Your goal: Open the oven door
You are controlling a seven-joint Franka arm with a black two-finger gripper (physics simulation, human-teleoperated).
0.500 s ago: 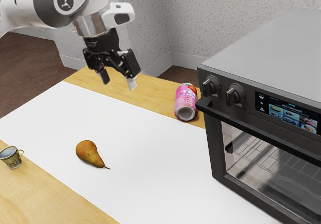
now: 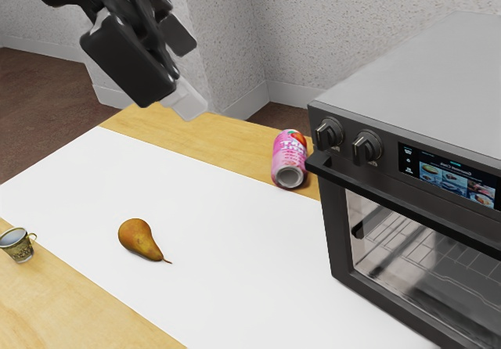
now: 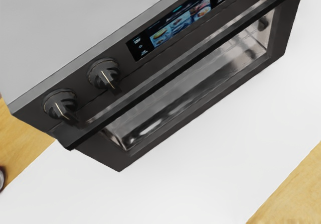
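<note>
Gripper (image 2: 188, 73) cut off at ext. view's top, fingers apart w/ nothing held, well clear of oven door (image 2: 338, 235), which is shut on oven (image 2: 423, 75) front, one end cropped at ext. view's right; display (image 2: 448, 175) txt too small, pink can (image 2: 290, 160) lettering unclear.

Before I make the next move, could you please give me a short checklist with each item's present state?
1. Oven door shut, so there is opening to do: ok.
2. Gripper open, with nothing between its fingers: ok.
3. Gripper at the handle: not ok, it hangs well away, toward the exterior view's left.
4. Handle free of things hung on or lying against its front: ok.
5. Pear lying apart from the door: ok.
6. Pink can not touching the oven: cannot tell, they stand very close.
</note>
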